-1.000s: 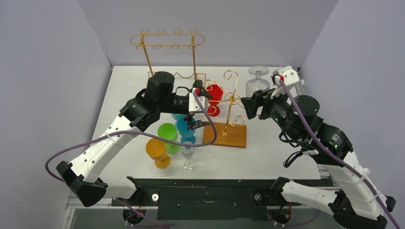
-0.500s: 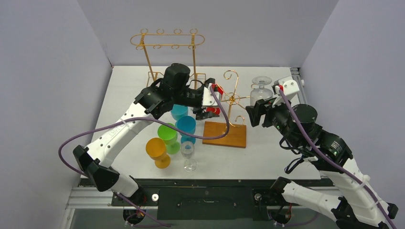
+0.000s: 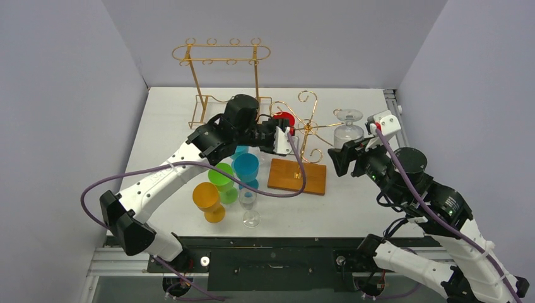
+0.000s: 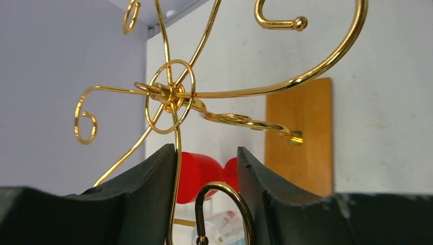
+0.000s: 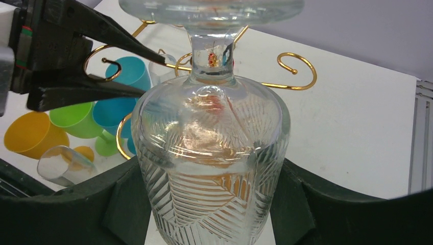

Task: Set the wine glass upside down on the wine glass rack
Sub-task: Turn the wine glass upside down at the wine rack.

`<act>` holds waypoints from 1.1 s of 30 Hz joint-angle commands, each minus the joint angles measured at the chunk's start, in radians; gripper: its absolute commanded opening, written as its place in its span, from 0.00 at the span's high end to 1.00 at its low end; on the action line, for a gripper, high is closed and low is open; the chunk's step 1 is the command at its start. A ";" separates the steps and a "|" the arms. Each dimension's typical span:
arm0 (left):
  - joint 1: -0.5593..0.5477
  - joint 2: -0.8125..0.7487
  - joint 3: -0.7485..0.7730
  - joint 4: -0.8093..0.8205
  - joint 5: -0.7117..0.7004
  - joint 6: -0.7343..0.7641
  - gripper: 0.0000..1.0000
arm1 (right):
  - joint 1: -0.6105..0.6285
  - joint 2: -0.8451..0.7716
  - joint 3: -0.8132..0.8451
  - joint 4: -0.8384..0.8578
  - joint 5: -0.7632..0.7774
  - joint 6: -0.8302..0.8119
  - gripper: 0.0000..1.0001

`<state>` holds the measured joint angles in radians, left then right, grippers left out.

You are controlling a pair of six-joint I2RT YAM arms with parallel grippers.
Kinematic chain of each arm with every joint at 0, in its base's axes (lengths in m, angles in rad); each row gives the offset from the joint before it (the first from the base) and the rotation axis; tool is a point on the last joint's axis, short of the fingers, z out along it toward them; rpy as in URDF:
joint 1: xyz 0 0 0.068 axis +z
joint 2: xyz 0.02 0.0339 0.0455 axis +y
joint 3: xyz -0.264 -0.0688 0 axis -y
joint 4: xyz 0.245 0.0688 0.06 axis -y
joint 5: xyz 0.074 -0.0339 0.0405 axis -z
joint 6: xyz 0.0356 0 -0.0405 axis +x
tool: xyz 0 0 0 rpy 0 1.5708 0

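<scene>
Right now the right tool (image 5: 209, 209) grips the clear wine glass (image 5: 209, 153) by its bowl, one finger on each side. The glass hangs upside down with its foot upward, off the tabletop (image 3: 340, 208) and just right of the wine glass rack (image 3: 307, 128). It is close to the tip of one curled gold arm, though I cannot tell whether they touch. The left tool (image 4: 207, 204) reaches in from the rack's left side, and its jaws straddle the thin wire of one of the rack's curled side arms and its hooked end. The wire runs along the inner edge of one finger, but whether the jaws pinch it or merely surround it cannot be told. A red glass (image 3: 284, 118) sits just behind the rack on that same side, showing between the left tool's fingers. Left of the rack's wooden base (image 3: 296, 177) stand blue cups (image 3: 246, 165), a green cup (image 3: 221, 173), an orange cup (image 3: 207, 197) and a small clear glass (image 3: 250, 205). Further behind and left of the rack stands a taller gold frame (image 3: 222, 60).
</scene>
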<state>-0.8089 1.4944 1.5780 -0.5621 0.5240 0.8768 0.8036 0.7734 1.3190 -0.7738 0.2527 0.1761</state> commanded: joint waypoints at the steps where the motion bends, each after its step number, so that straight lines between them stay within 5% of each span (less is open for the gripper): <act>1: -0.009 -0.063 -0.131 0.224 -0.101 0.063 0.67 | -0.008 -0.053 0.003 0.007 -0.046 0.015 1.00; 11: -0.024 -0.119 -0.197 0.254 -0.092 0.132 0.65 | -0.006 -0.134 -0.097 -0.046 -0.186 0.045 1.00; 16: -0.038 -0.167 -0.238 0.244 -0.090 0.146 0.37 | -0.006 -0.118 -0.157 -0.058 -0.271 0.018 1.00; 19: -0.038 -0.174 -0.228 0.228 -0.091 0.123 0.31 | -0.007 -0.117 -0.203 -0.017 -0.270 0.007 1.00; 33: -0.041 -0.216 -0.226 0.215 -0.113 0.056 0.33 | -0.005 -0.125 -0.378 0.235 -0.186 -0.032 1.00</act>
<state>-0.8436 1.3071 1.3376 -0.3500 0.4229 0.9699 0.8036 0.6640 0.9604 -0.7334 0.0307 0.1608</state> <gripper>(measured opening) 0.688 0.646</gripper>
